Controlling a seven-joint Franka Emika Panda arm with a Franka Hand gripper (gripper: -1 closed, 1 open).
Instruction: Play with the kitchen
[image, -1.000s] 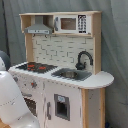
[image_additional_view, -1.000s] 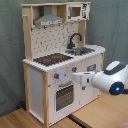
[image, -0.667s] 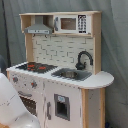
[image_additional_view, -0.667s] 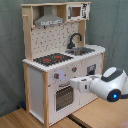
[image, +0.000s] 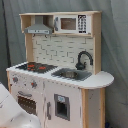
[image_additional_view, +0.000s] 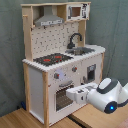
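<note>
Since 1 s ago, the arm (image_additional_view: 107, 95) sits lower and closer to the oven door (image_additional_view: 62, 96) in the second exterior view; it was level with the knob strip, now it is in front of the door. In the first exterior view the arm's white bulk (image: 12, 110) fills less of the lower left corner.

Kitchen (image: 57, 70) stands upright on the wood floor (image_additional_view: 20, 117) before a grey curtain (image: 112, 45). Long axis vertical, hood (image_additional_view: 48, 20) at top, oven at the bottom. Its front faces the second exterior view's right, toward the arm. On its surface, the red-ringed hob (image_additional_view: 50, 59) is beside the sink (image_additional_view: 82, 50), and the black faucet (image_additional_view: 75, 39) stands behind the sink against the pegboard.

End effector (image_additional_view: 75, 94): appears just at or touching the oven door's right edge in the second exterior view. Cannot tell whether its fingers are spread or pressed together; no gap is readable.

Step in hand, as judged: working the oven door.
- Door likely hinges along 1 edge, so the pull should follow an arc, not a straight line.
- Catch the handle or free edge squarely; a skewed grip may slip off the thin panel.
- Keep force low; the kitchen looks light and could slide or tip toward the arm.
- Keep the wrist clear of the 2 knobs (image_additional_view: 65, 74) above the door.
</note>
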